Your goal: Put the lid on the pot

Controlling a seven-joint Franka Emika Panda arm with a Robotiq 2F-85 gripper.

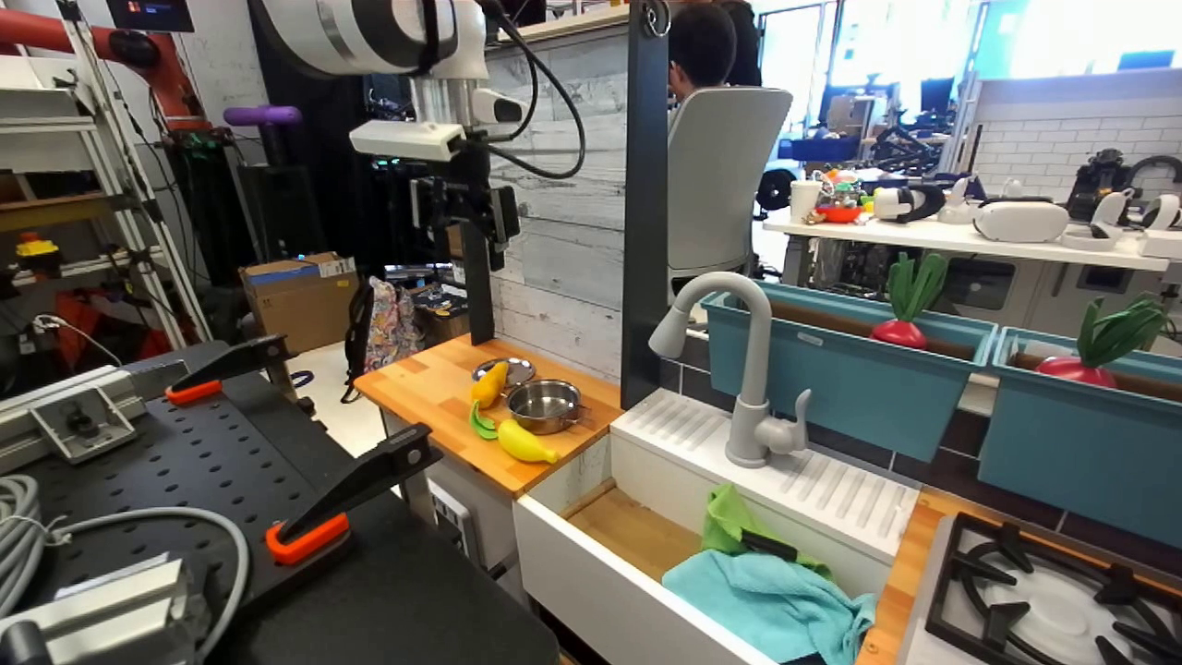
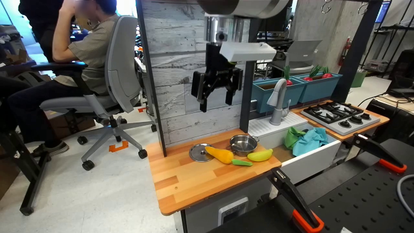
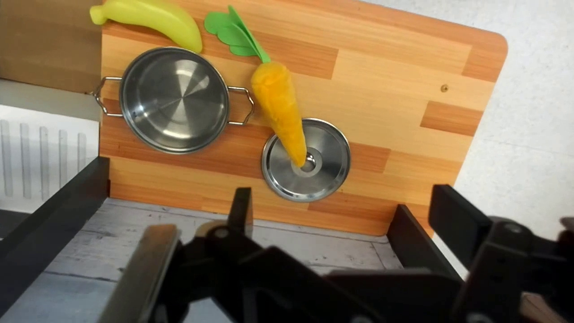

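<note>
The silver pot [image 1: 545,406] stands uncovered on the wooden counter [image 2: 181,181]; it also shows in an exterior view [image 2: 243,145] and in the wrist view [image 3: 175,101]. The round metal lid [image 3: 325,179] lies flat beside the pot, knob up, and shows in both exterior views [image 1: 523,370] [image 2: 197,155]. The tip of a toy carrot [image 3: 279,105] rests over the lid, partly covering its knob. My gripper [image 3: 346,197] is open and empty, high above the counter; it shows in both exterior views [image 1: 471,231] [image 2: 216,103].
A toy banana [image 3: 154,22] lies against the pot's front side. A wood-panel wall [image 2: 194,123] with dark posts [image 2: 247,97] stands behind the counter. Next to it are a sink [image 1: 646,582] with cloths [image 1: 766,596] and a grey faucet [image 1: 753,369].
</note>
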